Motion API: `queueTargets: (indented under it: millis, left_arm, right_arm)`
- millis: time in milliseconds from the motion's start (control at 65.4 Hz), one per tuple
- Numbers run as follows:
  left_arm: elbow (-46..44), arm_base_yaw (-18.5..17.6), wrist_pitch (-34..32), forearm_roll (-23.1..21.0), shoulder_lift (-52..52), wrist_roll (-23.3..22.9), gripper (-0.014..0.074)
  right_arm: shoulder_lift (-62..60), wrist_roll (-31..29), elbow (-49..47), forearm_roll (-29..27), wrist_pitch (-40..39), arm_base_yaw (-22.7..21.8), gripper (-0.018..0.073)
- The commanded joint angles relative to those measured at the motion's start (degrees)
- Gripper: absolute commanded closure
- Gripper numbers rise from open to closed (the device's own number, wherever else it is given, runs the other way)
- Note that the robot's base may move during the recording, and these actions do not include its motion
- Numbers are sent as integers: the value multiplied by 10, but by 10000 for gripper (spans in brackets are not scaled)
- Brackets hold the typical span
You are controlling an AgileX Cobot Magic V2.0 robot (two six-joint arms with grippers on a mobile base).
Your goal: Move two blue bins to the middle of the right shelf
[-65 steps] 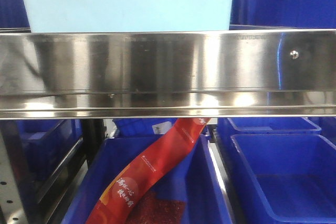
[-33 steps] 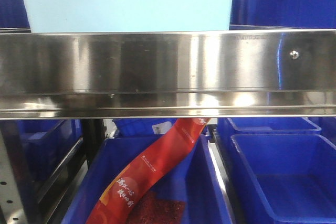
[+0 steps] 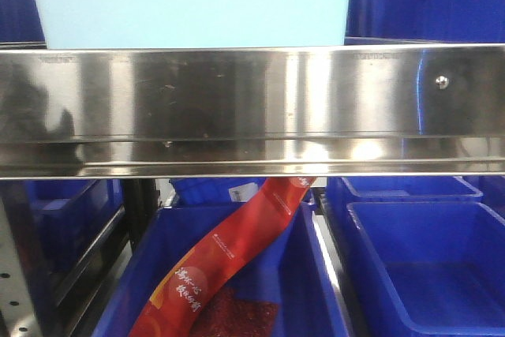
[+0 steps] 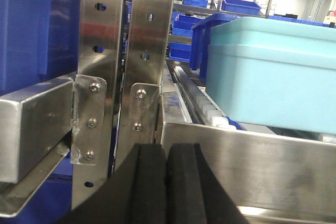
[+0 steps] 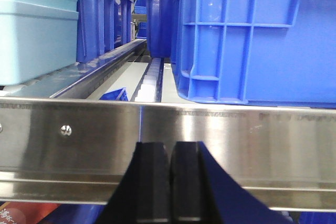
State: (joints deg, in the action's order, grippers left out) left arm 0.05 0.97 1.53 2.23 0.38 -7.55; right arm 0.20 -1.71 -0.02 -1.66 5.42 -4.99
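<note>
A pale aqua blue bin (image 3: pixel 189 9) stands on the shelf just behind the steel front rail (image 3: pixel 252 108). Whether a second one is nested in it I cannot tell. In the left wrist view the same bin (image 4: pixel 273 77) is up and to the right of my left gripper (image 4: pixel 166 153), which is shut on nothing, level with the rail. In the right wrist view the bin (image 5: pixel 31 35) is at the far left. My right gripper (image 5: pixel 171 150) is shut and empty in front of the rail. Neither gripper appears in the front view.
A royal-blue ribbed bin (image 5: pixel 252 35) stands on the shelf right of the pale one, with more behind. Steel uprights (image 4: pixel 100 77) stand left of the left gripper. Below the rail are dark blue bins (image 3: pixel 426 266), and one holds a red package (image 3: pixel 229 250).
A dark reflection has grown on the left end of the steel rail. The bin and the view itself have not shifted.
</note>
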Motion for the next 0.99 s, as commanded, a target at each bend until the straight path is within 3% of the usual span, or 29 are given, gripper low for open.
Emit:
queueTargets:
  millis: [0, 92, 199, 979]
  left_arm:
    - [0, 0, -9, 21, -4, 0, 707]
    - [0, 0, -10, 25, -4, 5, 707]
    - [0, 0, -18, 25, -4, 61, 707]
    - [0, 0, -35, 22, -4, 61, 707]
  right_arm:
    - [-2, 0, 0, -2, -7, -2, 724]
    - [-2, 0, 0, -2, -7, -2, 724]
    - [-2, 0, 0, -2, -7, -2, 724]
    - [-2, 0, 0, -2, -7, -2, 724]
